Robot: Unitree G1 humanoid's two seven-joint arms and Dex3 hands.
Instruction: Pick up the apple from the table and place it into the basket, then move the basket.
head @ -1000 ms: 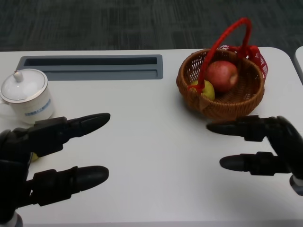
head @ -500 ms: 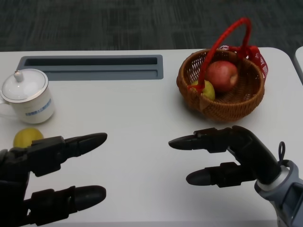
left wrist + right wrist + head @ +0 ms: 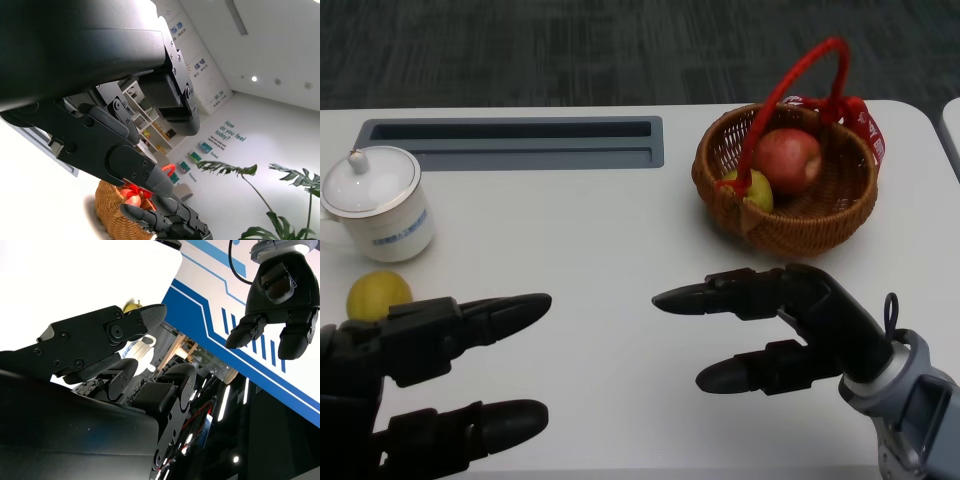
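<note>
1. The red apple (image 3: 787,158) already lies in the wicker basket (image 3: 800,225), beside a yellow-green fruit (image 3: 748,190).
2. The basket sits at one o'clock from the right hand (image 3: 790,325), fingers spread and empty; this hand is nearer.
3. The left hand (image 3: 415,385), also spread and empty, hovers by a yellow fruit (image 3: 378,295).
4. On the white table (image 3: 610,230), a lidded cup (image 3: 375,203) stands at ten o'clock.

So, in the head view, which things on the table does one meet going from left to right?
White lidded cup → yellow fruit → grey recessed tray → wicker basket, which holds the red apple.
</note>
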